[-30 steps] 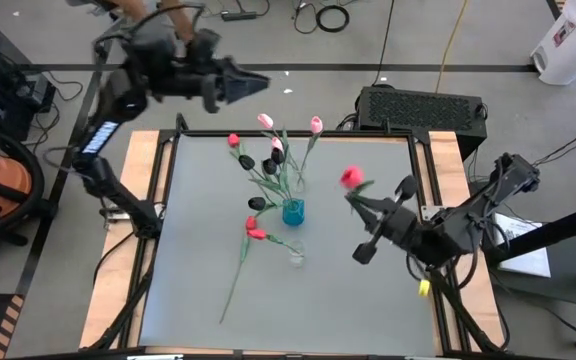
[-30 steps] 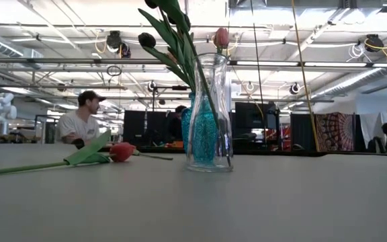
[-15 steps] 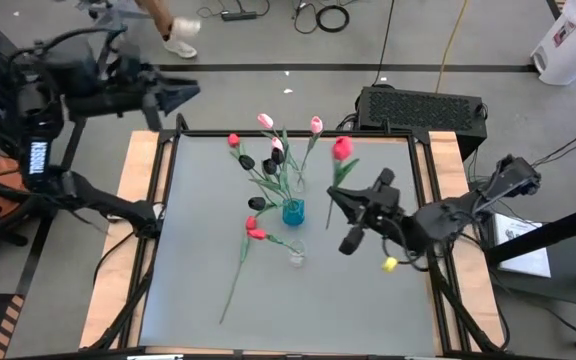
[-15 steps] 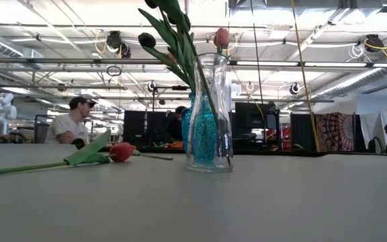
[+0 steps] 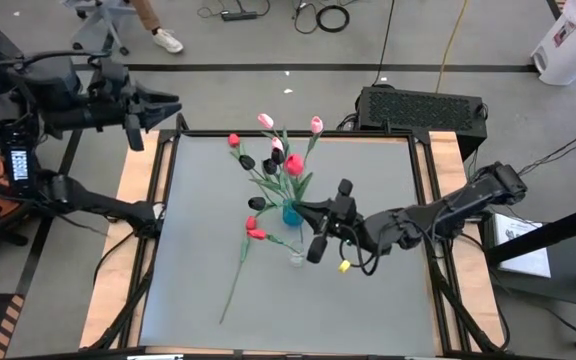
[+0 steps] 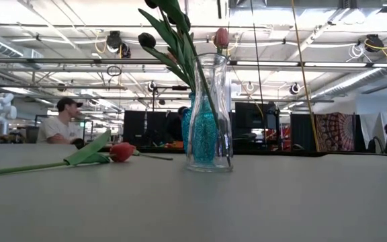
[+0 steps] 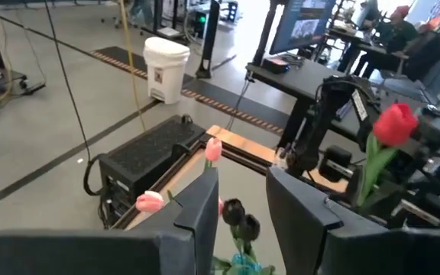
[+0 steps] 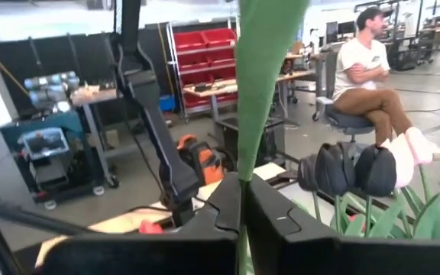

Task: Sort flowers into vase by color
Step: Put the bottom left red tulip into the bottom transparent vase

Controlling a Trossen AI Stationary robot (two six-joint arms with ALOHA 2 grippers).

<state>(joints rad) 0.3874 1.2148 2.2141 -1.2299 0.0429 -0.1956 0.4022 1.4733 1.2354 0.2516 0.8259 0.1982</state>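
Right pincer (image 5: 315, 212) pinches a red tulip (image 5: 294, 166) low on its light, springy stem beside the vase (image 5: 293, 212); left pincer (image 5: 173, 100), parted and empty, waits off the counter (image 5: 368, 300).

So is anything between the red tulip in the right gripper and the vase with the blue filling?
The right gripper holds the red artificial tulip beside the clear glass vase. Only the crowded black and pink tulips already fanned over its mouth stand in the way.
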